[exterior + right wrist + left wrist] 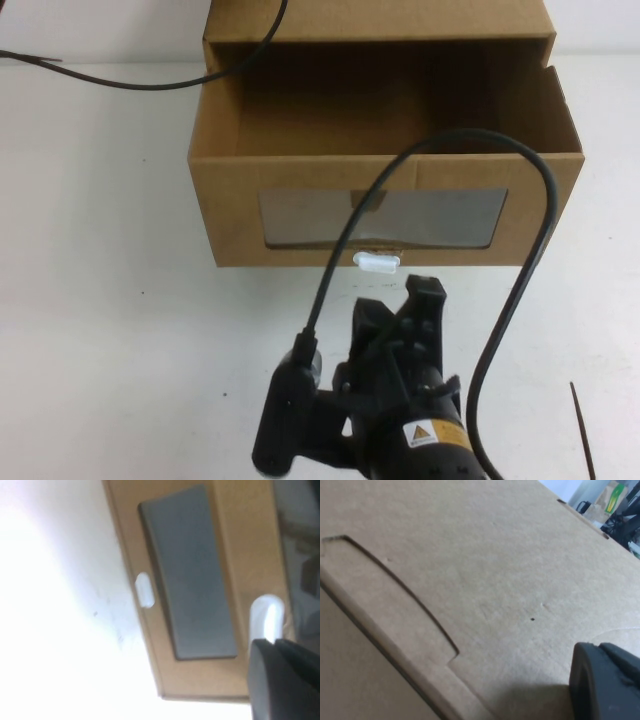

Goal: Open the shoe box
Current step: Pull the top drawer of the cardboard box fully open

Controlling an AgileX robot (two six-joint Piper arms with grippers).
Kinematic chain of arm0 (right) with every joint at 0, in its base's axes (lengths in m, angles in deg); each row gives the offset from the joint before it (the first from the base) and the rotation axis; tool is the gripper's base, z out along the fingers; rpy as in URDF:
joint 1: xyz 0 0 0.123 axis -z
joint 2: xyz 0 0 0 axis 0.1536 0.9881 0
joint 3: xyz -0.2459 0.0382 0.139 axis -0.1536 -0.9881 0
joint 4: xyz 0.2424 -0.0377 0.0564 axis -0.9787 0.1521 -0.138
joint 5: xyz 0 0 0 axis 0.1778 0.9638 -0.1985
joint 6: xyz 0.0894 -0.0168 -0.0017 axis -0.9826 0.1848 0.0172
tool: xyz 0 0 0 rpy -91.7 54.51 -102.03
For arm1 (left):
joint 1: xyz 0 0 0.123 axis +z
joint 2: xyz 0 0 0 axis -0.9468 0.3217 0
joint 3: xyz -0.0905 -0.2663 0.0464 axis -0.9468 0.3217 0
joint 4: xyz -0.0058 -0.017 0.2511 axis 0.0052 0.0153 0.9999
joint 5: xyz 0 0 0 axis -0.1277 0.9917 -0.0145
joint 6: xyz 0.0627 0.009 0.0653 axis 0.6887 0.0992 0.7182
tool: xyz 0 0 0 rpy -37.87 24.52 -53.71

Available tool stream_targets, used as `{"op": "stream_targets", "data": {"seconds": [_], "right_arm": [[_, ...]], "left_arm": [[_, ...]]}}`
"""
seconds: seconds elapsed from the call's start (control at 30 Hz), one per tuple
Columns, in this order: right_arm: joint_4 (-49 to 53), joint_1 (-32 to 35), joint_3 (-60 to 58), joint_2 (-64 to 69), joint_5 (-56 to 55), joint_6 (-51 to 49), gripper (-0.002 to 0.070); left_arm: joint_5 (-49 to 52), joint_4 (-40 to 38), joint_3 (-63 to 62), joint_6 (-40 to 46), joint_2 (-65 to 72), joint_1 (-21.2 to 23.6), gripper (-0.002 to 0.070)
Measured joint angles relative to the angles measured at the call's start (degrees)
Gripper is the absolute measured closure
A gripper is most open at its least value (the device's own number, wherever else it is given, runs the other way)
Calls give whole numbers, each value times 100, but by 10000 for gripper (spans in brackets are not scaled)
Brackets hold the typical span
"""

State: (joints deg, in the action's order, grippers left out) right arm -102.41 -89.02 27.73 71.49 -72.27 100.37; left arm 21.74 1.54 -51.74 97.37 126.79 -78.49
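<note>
From the left: the left gripper (607, 677) is out of the high view. Its own camera puts it right against a plain cardboard face of the shoe box (240, 200), fingers together with nothing between them, though I can't tell which face that is. The box sits mid-table (100, 340) with its long axis running left to right. Its drawer (300, 130) looks drawn out toward me, since the inside shows dark and bare. On the drawer's front, under the window (383, 218), is the small white pull tab (377, 261). The right gripper (420, 295) sits just this side of that front, fingers closed on nothing. The tab lies just ahead of its tips and slightly to their left, apart from them. I judge any further pull belongs to the right arm, which is the nearer one.
</note>
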Motion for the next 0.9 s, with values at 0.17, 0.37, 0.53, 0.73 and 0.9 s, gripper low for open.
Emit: {"op": "stream_targets", "data": {"seconds": [0.17,0.37,0.53,0.73,0.9], "right_arm": [[468,347,0,0,280,0,612],[675,807,0,0,441,0,396],[1028,844,0,0,601,0,370],[1047,844,0,0,690,0,420],[833,844,0,0,690,-9,440]], "left_arm": [[0,-11,0,10,13,0,680],[5,-52,0,148,13,0,680],[5,-125,0,282,17,0,680],[14,-170,0,343,26,11,680],[14,-191,0,353,26,11,680]]}}
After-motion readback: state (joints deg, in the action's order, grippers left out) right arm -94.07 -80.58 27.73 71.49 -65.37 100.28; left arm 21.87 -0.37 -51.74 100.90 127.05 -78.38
